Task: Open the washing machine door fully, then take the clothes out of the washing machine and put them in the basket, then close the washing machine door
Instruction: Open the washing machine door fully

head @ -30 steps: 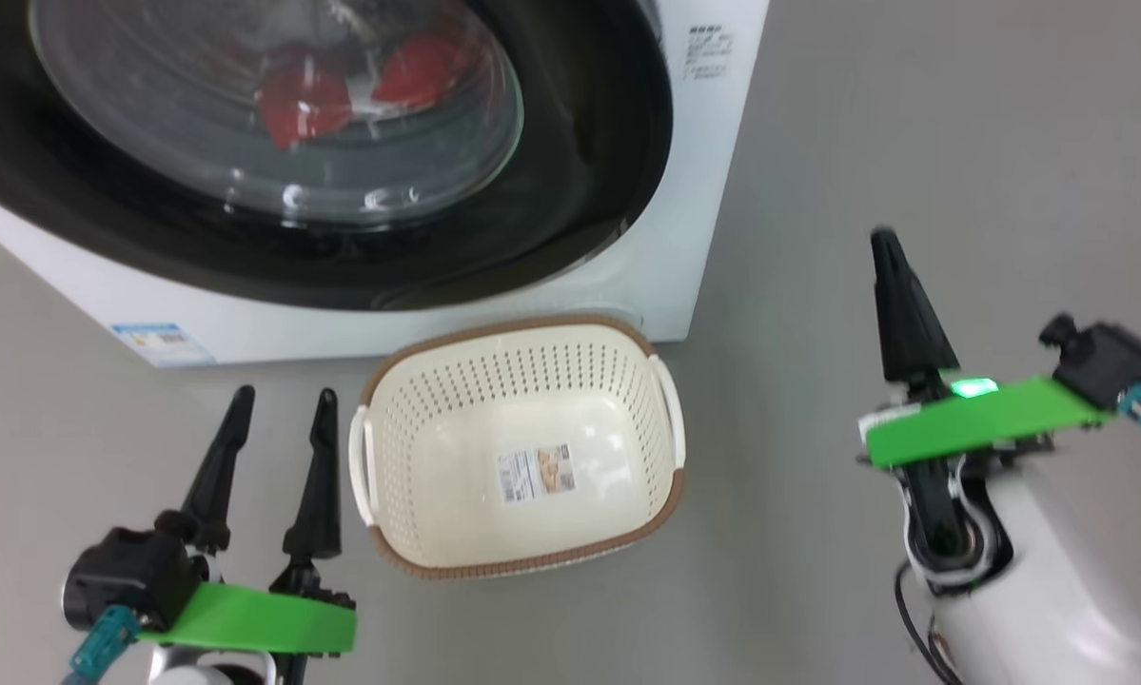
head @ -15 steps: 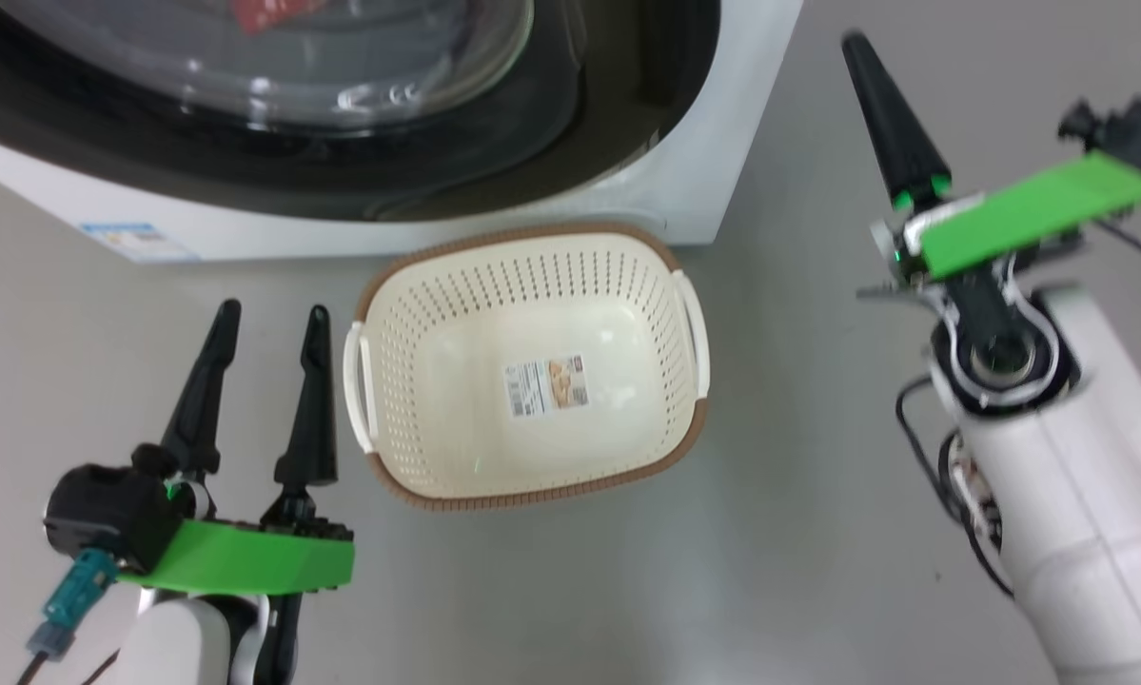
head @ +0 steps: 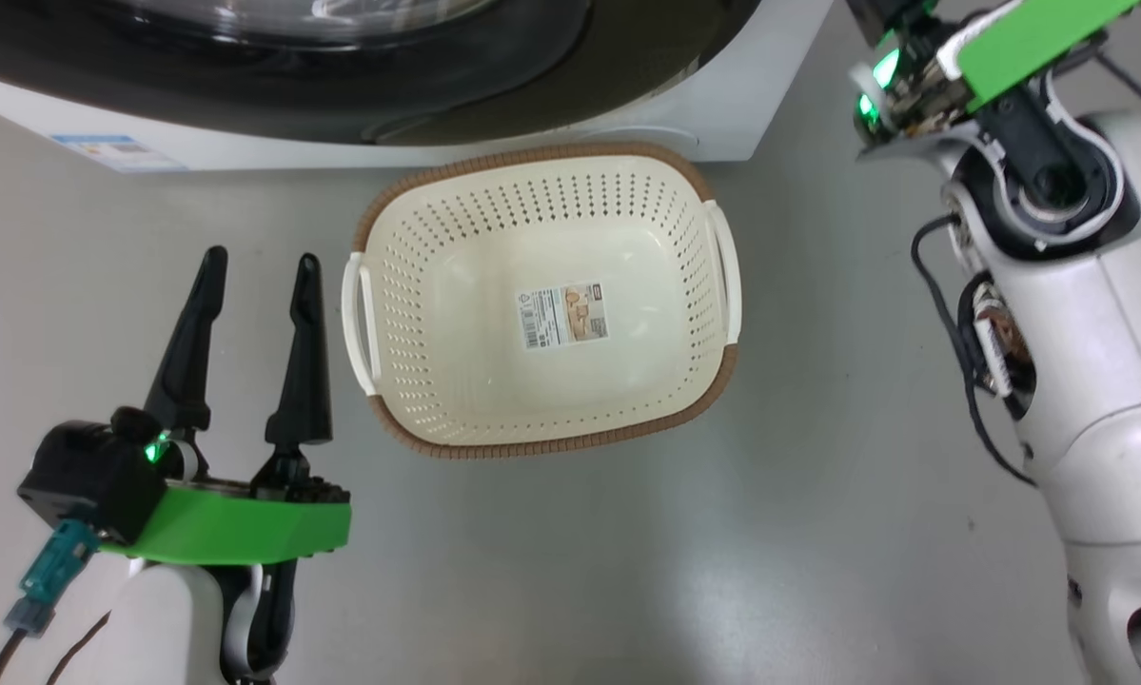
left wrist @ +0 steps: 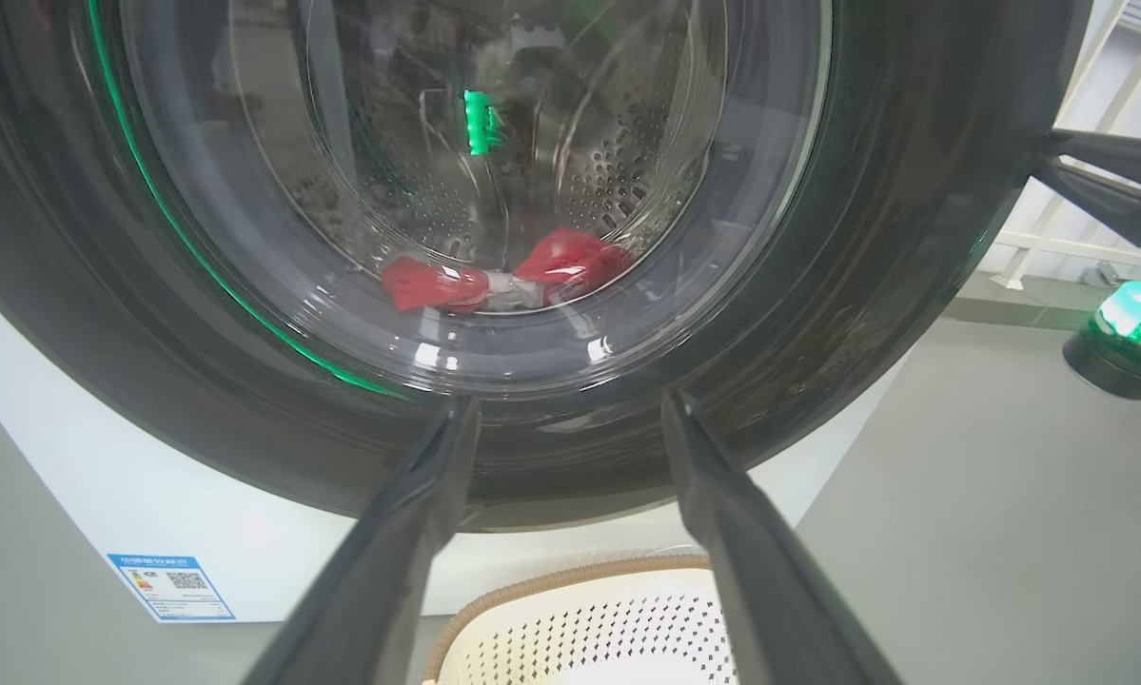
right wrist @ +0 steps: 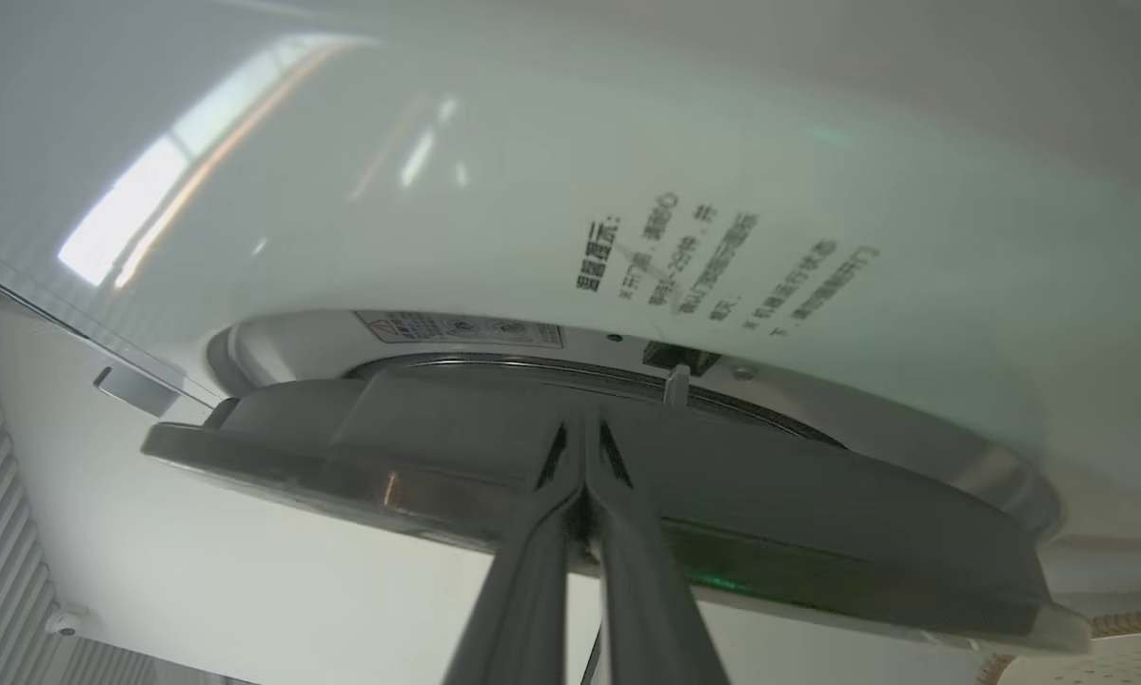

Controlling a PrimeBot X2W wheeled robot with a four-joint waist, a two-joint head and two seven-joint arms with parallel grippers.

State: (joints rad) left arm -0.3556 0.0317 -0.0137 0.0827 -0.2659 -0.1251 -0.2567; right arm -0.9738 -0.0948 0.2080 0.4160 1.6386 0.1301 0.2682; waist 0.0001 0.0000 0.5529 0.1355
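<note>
**Door-opening step, not yet carried through.** The right gripper (right wrist: 585,428), fingers pressed together with nothing between them, points its tips at the outer edge of the door (left wrist: 875,285) on the latch side. Whether they touch the rim or sit just behind it cannot be told. The door lies close against the front of the washing machine (left wrist: 75,457) — at most slightly ajar. The clothes (left wrist: 437,285) lie at the bottom of the drum, seen through the glass. The basket (head: 532,447) stands empty on the floor (head: 627,571), just in front of the machine and below the door. The left gripper (head: 259,257), fingers apart and holding nothing, hovers beside the basket's left handle. Judgement: the next move calls for hooking the closed fingers behind the rim and drawing it outward in an arc about the hinge — passing above the basket.
</note>
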